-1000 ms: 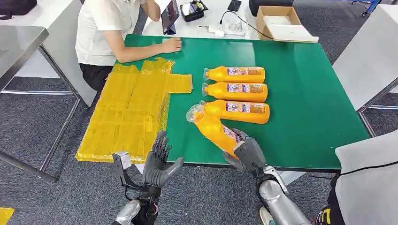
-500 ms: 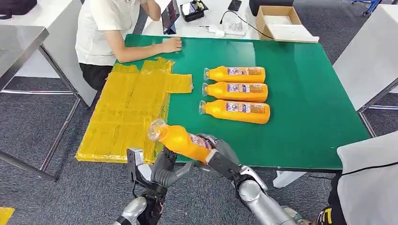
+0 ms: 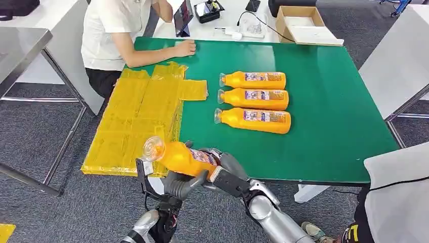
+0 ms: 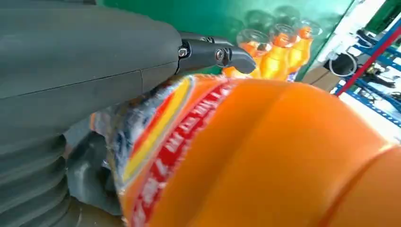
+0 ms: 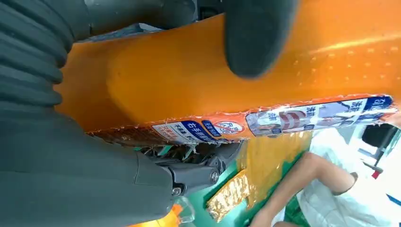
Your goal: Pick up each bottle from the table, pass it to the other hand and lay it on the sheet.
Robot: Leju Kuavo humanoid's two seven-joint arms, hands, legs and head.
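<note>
bottle (image 3: 179, 158) shifted left | both robot hands seemingly gripping | orange contents

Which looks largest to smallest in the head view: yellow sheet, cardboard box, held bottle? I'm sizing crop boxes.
1. Yellow sheet, clearly largest.
2-3. Cardboard box and held bottle look about alike; the bottle is nearer the camera and partly covered by the left hand and right hand, so unranked.

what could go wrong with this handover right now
The bottle hangs past the table's near edge, above the floor, so a slip as the right hand lets go would drop it. The left hand sits under its middle, so the capped end may tip down toward the yellow sheet.
</note>
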